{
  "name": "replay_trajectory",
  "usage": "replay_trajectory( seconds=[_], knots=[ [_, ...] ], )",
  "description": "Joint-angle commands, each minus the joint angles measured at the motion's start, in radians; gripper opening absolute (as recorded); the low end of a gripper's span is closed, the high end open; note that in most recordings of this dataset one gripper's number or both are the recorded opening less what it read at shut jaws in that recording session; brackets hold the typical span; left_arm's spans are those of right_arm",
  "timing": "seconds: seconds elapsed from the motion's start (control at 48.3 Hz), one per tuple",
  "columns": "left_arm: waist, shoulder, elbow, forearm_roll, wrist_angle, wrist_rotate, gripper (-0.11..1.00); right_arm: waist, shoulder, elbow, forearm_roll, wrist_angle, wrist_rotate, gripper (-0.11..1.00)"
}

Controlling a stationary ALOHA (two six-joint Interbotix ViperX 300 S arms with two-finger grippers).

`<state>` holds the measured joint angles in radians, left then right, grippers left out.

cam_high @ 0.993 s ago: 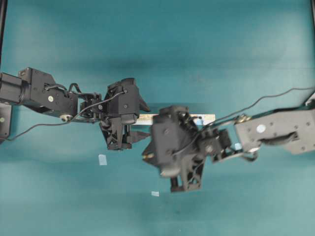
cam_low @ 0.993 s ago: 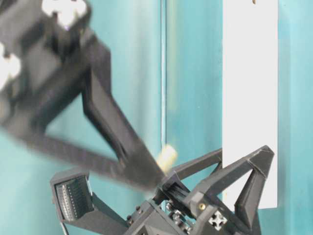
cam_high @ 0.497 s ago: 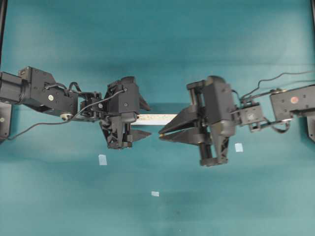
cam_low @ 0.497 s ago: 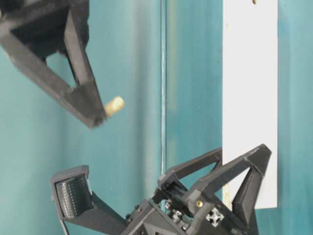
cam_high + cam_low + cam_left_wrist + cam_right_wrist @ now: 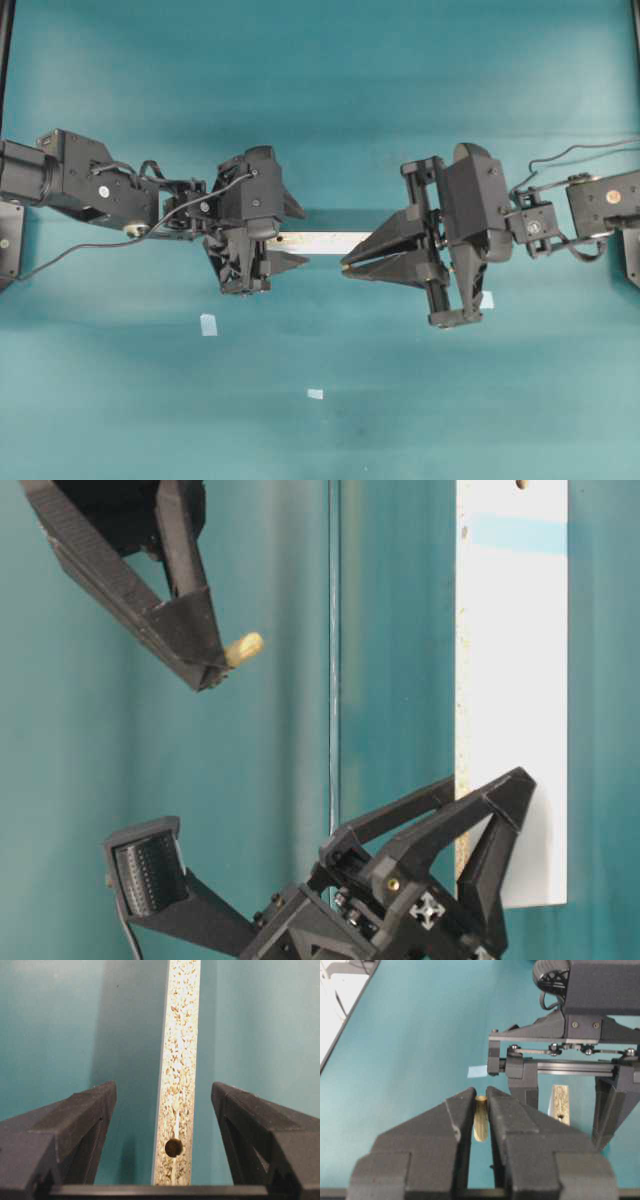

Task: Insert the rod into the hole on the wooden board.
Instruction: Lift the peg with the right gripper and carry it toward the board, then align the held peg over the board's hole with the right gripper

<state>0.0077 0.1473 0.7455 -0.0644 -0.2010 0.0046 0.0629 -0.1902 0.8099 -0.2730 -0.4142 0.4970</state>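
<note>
Overhead exterior view showed the wooden board [image 5: 315,240] lying lengthwise between the two arms. At its left end, the left gripper [image 5: 162,1110] straddled the board on edge, fingers [image 5: 75,1125] spread either side, neither visibly touching. Near its middle, raised above the table, the right gripper [image 5: 480,1110] had its fingers pressed on the rod [image 5: 243,648], whose tip poked past them. That peg looked light, stiff and smooth, likely to twist if pinched off-centre. The board looked rigid, best clamped across its flat faces near the hole [image 5: 173,1147].
</note>
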Motion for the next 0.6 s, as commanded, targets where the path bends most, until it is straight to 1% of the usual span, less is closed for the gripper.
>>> replay_trajectory(
  seconds=[0.0,0.331,0.579],
  knots=[
    [0.005,-0.012,-0.012,0.002,-0.008,0.012,0.83,-0.008,-0.021,0.003,-0.003,-0.018,-0.002,0.11],
    [0.003,-0.012,-0.014,0.002,-0.009,0.011,0.81,-0.06,-0.044,0.075,-0.003,-0.086,-0.002,0.12],
    [0.003,-0.009,-0.008,0.002,-0.009,0.011,0.8,-0.086,-0.063,0.103,-0.003,-0.091,-0.002,0.11]
  ],
)
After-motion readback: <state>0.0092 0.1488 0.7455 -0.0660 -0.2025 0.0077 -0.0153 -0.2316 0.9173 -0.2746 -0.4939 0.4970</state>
